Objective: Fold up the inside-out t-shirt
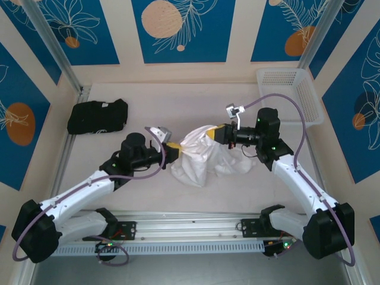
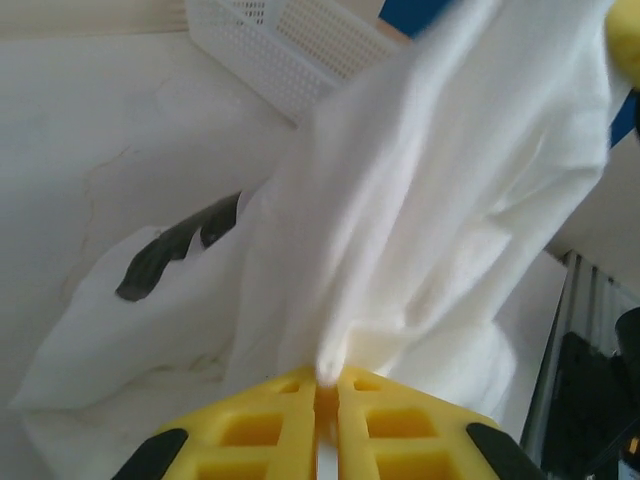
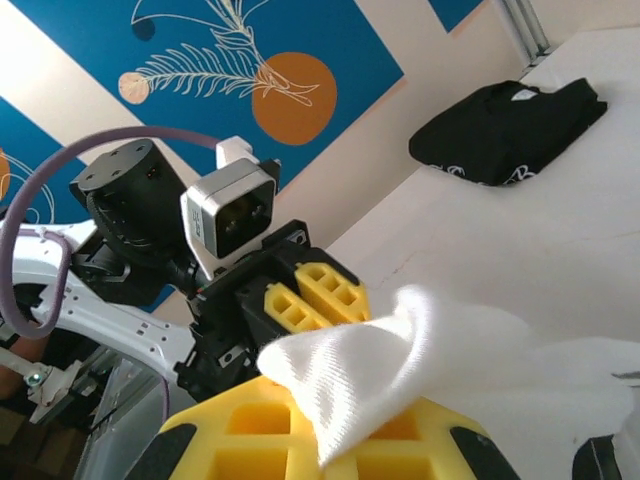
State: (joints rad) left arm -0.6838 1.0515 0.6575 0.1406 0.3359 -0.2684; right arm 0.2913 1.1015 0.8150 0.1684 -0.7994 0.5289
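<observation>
A pale, matte table [image 1: 237, 184] sits inside walls of blue panels printed with white leaves and orange discs. At its middle, the left gripper [image 2: 328, 392] has its yellow, pocketed plastic jaws closed on a narrow pinch of the inside-out t-shirt [image 1: 205, 157]. The thin white cotton rises from them in soft folds. The right gripper [image 1: 212, 134] faces it, jaws clamped on another bunched corner of the same cloth, whose fine weave drapes over the yellow plastic. Between the two, the shirt hangs as a crumpled, wrinkly heap, its lower part resting on the table. A black folded garment [image 1: 97, 116] lies well apart at the far left, and a white lattice basket [image 1: 291, 95] stands at the far right corner.
</observation>
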